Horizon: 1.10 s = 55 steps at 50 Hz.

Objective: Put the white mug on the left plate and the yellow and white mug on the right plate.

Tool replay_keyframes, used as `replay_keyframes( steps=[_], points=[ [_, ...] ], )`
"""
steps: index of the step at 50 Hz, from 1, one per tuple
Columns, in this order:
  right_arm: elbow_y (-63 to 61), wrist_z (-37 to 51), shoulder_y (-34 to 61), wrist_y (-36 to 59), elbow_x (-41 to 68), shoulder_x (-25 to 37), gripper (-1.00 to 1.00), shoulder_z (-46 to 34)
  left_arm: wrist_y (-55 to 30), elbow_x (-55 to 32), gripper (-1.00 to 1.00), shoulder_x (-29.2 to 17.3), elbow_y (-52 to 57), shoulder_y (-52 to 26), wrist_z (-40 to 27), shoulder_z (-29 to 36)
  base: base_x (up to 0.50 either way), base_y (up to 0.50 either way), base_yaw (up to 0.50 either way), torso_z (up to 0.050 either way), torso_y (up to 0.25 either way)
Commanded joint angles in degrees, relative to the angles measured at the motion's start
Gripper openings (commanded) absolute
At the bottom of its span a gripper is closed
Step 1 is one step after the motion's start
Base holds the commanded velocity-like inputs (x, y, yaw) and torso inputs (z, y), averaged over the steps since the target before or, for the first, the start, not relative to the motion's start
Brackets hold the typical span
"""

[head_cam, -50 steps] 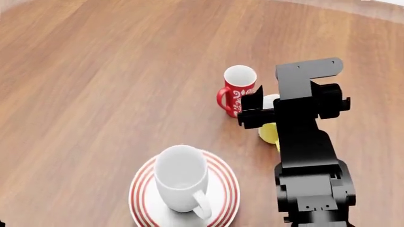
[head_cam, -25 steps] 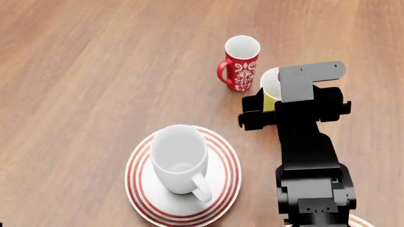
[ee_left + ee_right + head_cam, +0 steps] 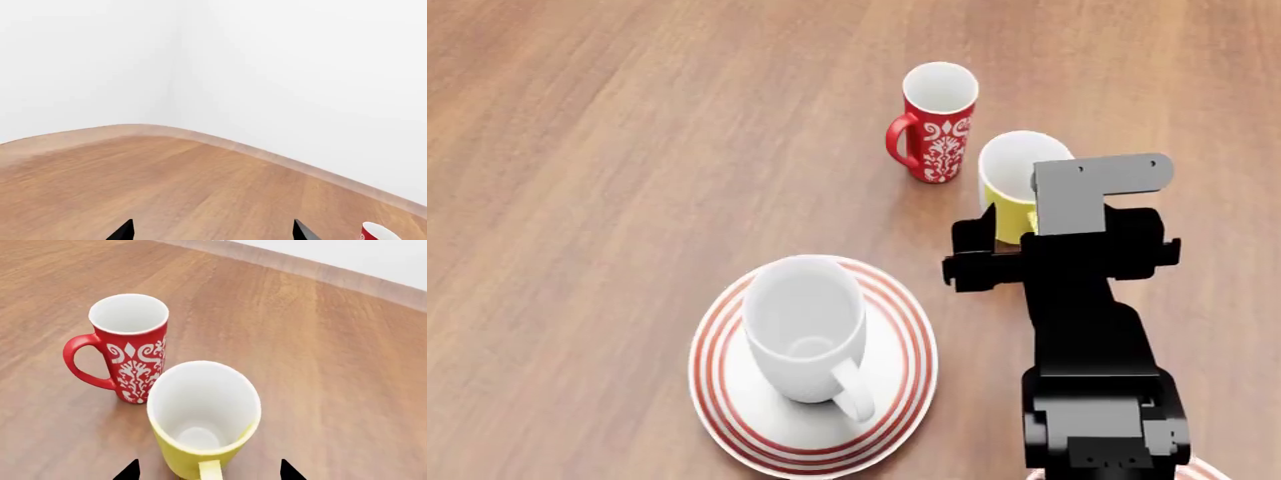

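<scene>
Standing upright beside the red mug [image 3: 127, 347], the yellow and white mug [image 3: 203, 420] looks rigid, glossy, slip-prone; the spread, empty right tool [image 3: 208, 475] should grip its walls.

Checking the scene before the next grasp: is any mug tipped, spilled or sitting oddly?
Nothing stands out. The white mug stands upright on the left plate, the yellow and white mug and the red mug are upright on the table, all empty.

the brown table [image 3: 627, 150] looked like smooth, satin-finished wood grain. the tall white ceramic-looking mug [image 3: 805, 330], small yellow mug [image 3: 203, 422] and red floral mug [image 3: 130, 347] were glossy; the black right arm [image 3: 1088, 340] looked matt.
</scene>
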Motion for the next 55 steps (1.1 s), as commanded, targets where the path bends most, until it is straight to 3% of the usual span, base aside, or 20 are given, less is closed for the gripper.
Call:
replay_keyframes(
  steps=[1, 21, 55],
  points=[
    [0.1, -0.3, -0.7, 0.3, -0.2, 0.1, 1.0, 0.7, 0.6, 0.0, 1.0, 0.1, -0.1, 0.1, -0.2, -0.3, 0.0, 0.0, 0.0, 0.0, -0.25],
    [0.1, -1.7, 0.7, -6.7, 0.6, 0.5, 1.0, 3.4, 0.6, -0.5, 1.0, -0.2, 0.0, 0.4, -0.4, -0.1, 0.0, 0.0, 0.0, 0.0, -0.046],
    [0.1, -2.4, -0.9, -6.4, -0.3, 0.6, 1.0, 5.9, 1.2, 0.9, 1.0, -0.6, 0.0, 0.4, -0.4, 0.7, 0.0, 0.0, 0.0, 0.0, -0.088]
  ],
)
